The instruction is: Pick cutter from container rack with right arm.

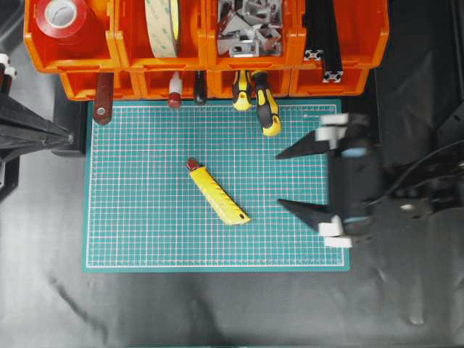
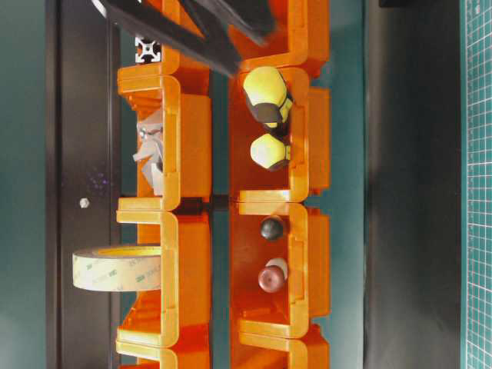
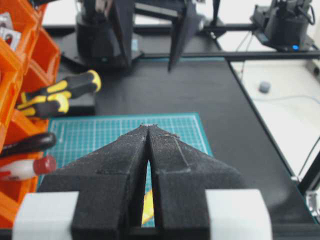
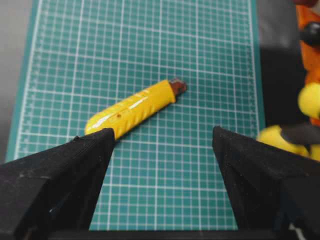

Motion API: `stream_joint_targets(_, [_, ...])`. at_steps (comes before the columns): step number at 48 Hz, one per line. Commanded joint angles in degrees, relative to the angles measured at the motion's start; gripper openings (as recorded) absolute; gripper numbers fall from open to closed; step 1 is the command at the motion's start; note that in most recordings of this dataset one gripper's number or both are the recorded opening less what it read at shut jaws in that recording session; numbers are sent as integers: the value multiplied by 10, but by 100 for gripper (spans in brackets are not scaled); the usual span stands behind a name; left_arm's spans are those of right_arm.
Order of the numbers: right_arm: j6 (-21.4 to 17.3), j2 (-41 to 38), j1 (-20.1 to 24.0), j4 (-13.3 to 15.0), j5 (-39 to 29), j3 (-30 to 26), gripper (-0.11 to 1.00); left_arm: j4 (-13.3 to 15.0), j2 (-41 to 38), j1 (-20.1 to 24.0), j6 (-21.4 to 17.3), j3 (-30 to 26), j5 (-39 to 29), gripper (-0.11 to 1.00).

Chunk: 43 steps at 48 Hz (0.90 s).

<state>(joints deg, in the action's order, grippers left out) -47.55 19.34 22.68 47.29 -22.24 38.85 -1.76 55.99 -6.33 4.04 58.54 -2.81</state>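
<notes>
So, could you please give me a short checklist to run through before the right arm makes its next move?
1. Cutter out of the rack: ok, it lies flat on the green mat.
2. Right gripper empty, jaws wide open: ok.
3. Cutter in the right wrist view: ok, ahead of the jaws.
4. Left gripper away from the cutter: ok, shut at the mat's left edge.
5. Screwdrivers still in the rack: ok.
6. Cutter blade retracted: cannot tell.
</notes>
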Motion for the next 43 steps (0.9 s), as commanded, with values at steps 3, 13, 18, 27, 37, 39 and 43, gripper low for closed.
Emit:
stream_joint_targets(3, [-4, 54, 8, 2, 0, 11, 76, -2, 12, -1, 2, -17, -25, 0])
stream_joint_targets(13, [-7, 116, 9, 1, 0, 33, 76, -2, 39, -1, 2, -22, -60, 0])
stream_joint_targets(18, [-25, 150, 9, 1, -2, 48, 75, -2, 49, -1, 1, -25, -71, 0])
stream_joint_targets(27, [-59, 217, 9, 2, -3, 74, 76, -2, 61, -2, 1, -25, -84, 0])
stream_joint_targets(37, [-95, 275, 9, 2, -4, 102, 75, -2, 63, -1, 2, -25, -105, 0])
stream_joint_targets(39, [-101, 287, 9, 2, -4, 109, 75, -2, 63, -1, 2, -25, -105, 0])
stream_joint_targets(43, [-112, 302, 9, 2, -4, 119, 75, -2, 63, -1, 2, -25, -105, 0])
